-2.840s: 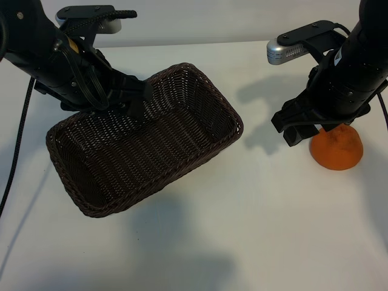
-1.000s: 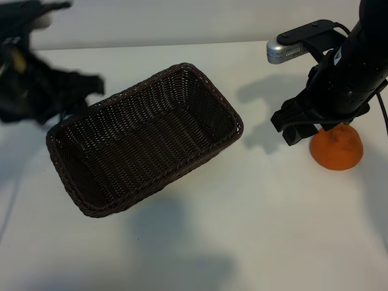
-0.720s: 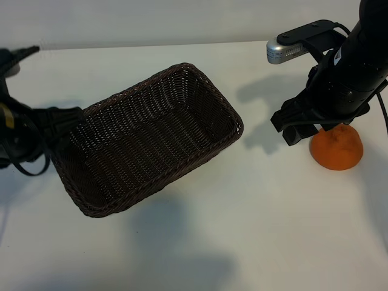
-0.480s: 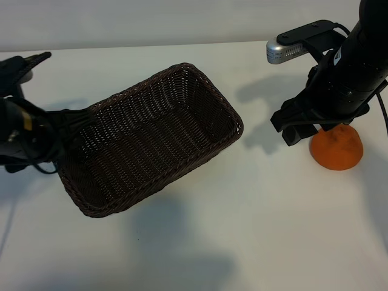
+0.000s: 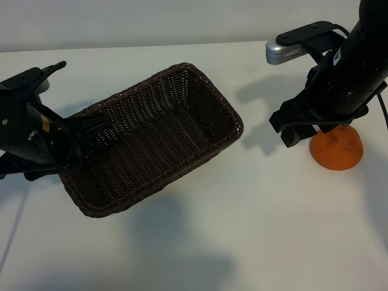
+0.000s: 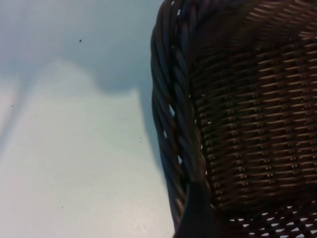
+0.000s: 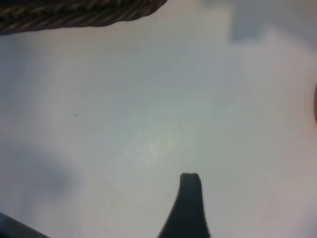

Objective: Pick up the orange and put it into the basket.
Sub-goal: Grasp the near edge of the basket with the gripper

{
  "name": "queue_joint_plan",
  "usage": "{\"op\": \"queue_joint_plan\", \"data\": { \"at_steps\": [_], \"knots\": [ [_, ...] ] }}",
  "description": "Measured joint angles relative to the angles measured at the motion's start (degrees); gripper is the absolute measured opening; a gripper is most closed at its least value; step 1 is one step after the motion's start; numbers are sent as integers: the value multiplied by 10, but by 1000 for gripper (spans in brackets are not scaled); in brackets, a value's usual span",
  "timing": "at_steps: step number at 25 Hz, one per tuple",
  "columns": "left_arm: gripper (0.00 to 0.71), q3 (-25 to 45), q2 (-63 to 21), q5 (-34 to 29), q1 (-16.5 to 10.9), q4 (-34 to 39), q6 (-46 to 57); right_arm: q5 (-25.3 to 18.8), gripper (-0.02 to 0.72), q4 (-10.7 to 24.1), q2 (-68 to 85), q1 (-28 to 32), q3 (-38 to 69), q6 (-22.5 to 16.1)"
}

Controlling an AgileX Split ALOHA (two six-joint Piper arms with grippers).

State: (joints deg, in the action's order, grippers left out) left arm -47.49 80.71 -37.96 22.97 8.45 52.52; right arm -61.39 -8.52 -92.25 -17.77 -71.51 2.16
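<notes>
On the white table (image 5: 254, 212), at the right side of the exterior view, the orange (image 5: 337, 149) is sitting well apart from the basket (image 5: 145, 138), with bare tabletop between them. Nothing is gripping it. My right gripper (image 5: 295, 126) is hanging just beside the orange, on the side facing the basket, with my right arm's dark body crossing in front of the fruit's top edge. Its jaws are standing apart and holding nothing; in the right wrist view one dark fingertip (image 7: 189, 186) is showing over plain table, a strip of basket rim (image 7: 74, 12) at one edge and a sliver of orange (image 7: 315, 104) at another.

Over at the basket, which is lying at a slant across the table and holding nothing inside, my left gripper (image 5: 90, 130) is reaching in over the rim at the end farthest from the orange. Its jaws are also standing wide with nothing between them. From the left wrist view I am looking straight along the braided rim (image 6: 171, 119) and the woven inner wall (image 6: 257, 114), with one fingertip (image 6: 197, 208) dark against the weave; whether it is touching the wicker I cannot tell.
</notes>
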Motion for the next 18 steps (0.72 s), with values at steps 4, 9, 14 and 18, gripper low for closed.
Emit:
{"op": "queue_joint_plan", "data": {
  "at_steps": [4, 9, 14, 18],
  "knots": [
    [592, 0, -14, -31, 0, 12, -2, 0, 595, 0, 0, 0, 0, 0],
    [592, 0, -39, -50, 0, 19, 18, 0, 595, 0, 0, 0, 0, 0],
    [592, 0, -46, -54, 0, 28, 31, 0, 595, 0, 0, 0, 0, 0],
    [592, 1, -46, -66, 0, 41, 47, 0, 595, 0, 0, 0, 0, 0]
  ]
}}
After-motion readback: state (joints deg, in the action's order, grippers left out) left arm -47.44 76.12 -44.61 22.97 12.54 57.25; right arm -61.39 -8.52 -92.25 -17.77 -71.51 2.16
